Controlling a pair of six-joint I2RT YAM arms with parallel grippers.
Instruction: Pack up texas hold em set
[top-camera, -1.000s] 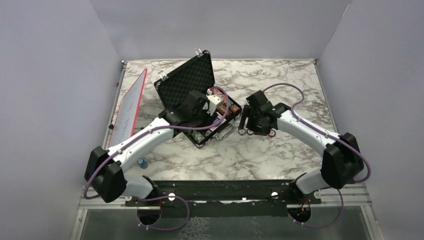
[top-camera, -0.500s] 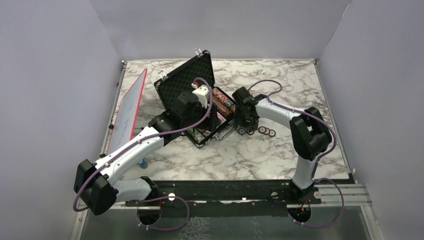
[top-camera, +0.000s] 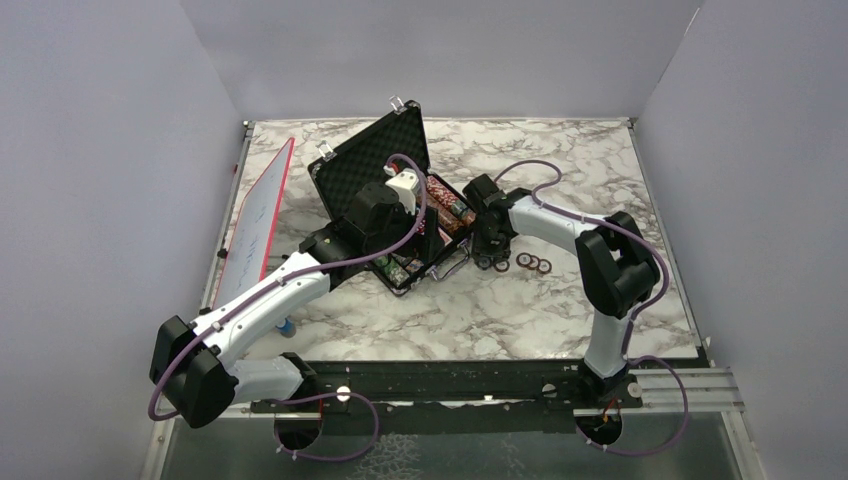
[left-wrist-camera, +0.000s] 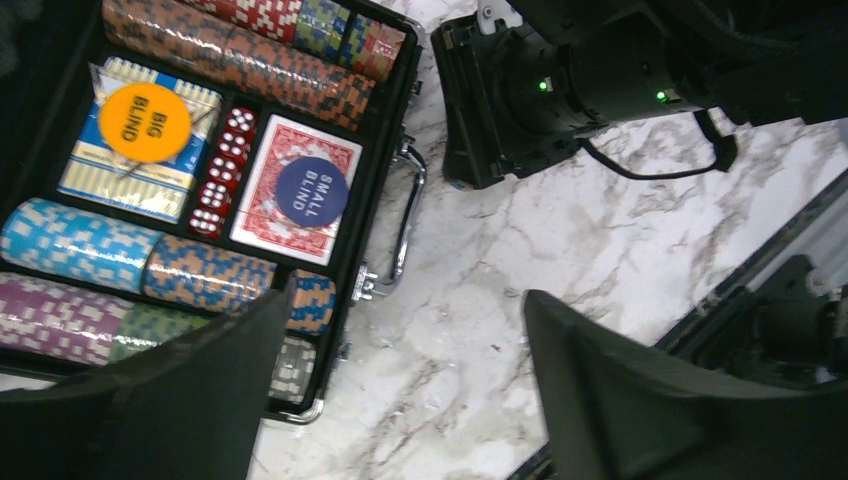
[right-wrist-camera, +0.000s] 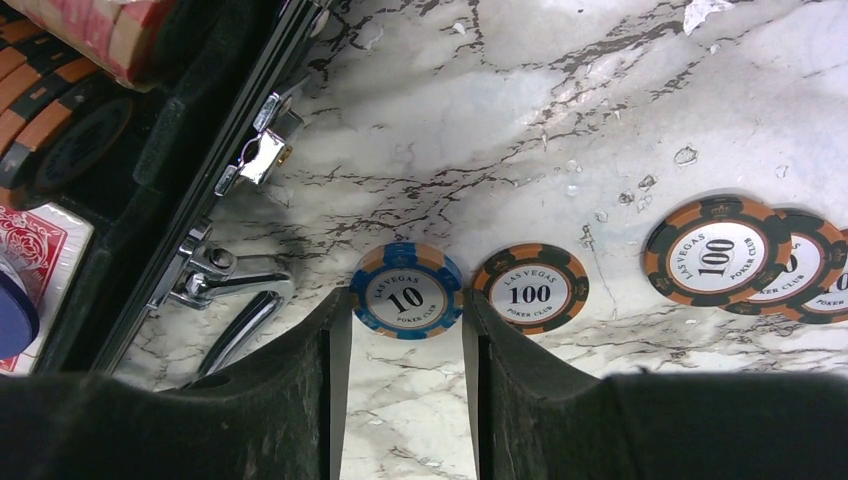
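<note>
The black silver-edged briefcase (top-camera: 375, 155) lies open mid-table, its foam tray holding rows of poker chips (left-wrist-camera: 230, 55), red dice (left-wrist-camera: 225, 172), red-backed cards (left-wrist-camera: 270, 225), an orange disc (left-wrist-camera: 145, 122) and a blue disc (left-wrist-camera: 311, 190). My left gripper (left-wrist-camera: 405, 310) is open and empty, above the case's front corner and the marble beside it. My right gripper (right-wrist-camera: 406, 310) is low on the table by the case handle (right-wrist-camera: 235, 290). Its fingertips press both sides of a flat blue "10" chip (right-wrist-camera: 406, 292). An orange "100" chip (right-wrist-camera: 530, 288) lies just right of it.
More orange "100" chips (right-wrist-camera: 715, 250) lie overlapping further right, also seen from above (top-camera: 535, 264). A red-edged white board (top-camera: 258, 220) leans at the left table edge. A small blue-tipped tool (top-camera: 285, 325) lies under the left arm. The right wrist (left-wrist-camera: 560, 90) is close beside the case.
The right arm folded in and its gripper came down to the chips by the case front, shifting slightly sideways. The left gripper drew back over the case.
</note>
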